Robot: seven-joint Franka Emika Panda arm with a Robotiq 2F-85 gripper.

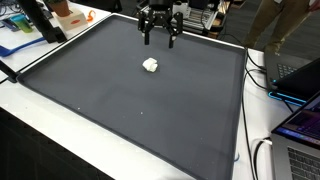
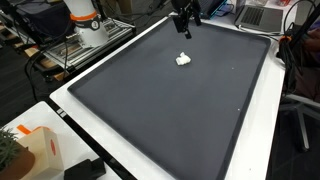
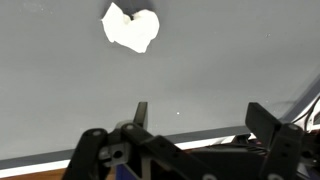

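1. One white crumpled lump (image 1: 150,65) lies alone on the dark mat (image 1: 110,115) that covers the desk (image 1: 25,95).
2. Just beyond it the gripper (image 1: 160,43) hangs above the mat, jaws spread wide and holding nothing.
3. By my reckoning the work is barely begun: the lump is untouched, and nothing is gripped or lifted yet.
4. No brand, label or writing is legible from here.

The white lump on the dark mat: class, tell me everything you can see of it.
The white lump is small, crumpled and irregular, with a notch in one edge; it looks like wadded paper or cloth. It lies alone on the dark grey mat. The open hand hovers nearby without touching it.
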